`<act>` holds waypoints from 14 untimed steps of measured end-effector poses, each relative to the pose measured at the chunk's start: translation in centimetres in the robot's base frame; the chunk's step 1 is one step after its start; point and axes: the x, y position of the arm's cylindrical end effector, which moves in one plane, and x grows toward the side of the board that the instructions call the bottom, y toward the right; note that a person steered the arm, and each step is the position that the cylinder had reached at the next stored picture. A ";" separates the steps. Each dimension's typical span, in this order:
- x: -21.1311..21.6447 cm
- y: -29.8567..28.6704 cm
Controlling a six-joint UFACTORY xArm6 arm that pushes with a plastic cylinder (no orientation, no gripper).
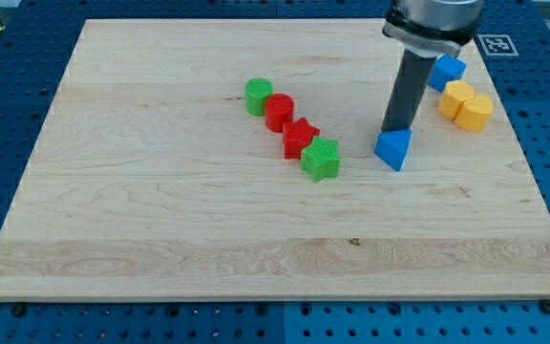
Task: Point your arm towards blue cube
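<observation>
The blue cube (448,69) lies near the view's top right, partly hidden behind my dark rod. My tip (395,128) rests on the board below and left of the cube, just above a blue triangular block (393,149) and touching or nearly touching it. The rod rises from the tip to the arm's head at the view's top.
Two yellow blocks (457,96) (475,112) sit right of the rod, below the blue cube. A diagonal row runs through the middle: a green cylinder (259,96), a red cylinder (279,112), a red star (300,138), a green star (321,159). The wooden board (160,239) ends near the yellow blocks.
</observation>
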 end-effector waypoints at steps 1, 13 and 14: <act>1.6 0.0; -18.3 7.8; -15.8 8.4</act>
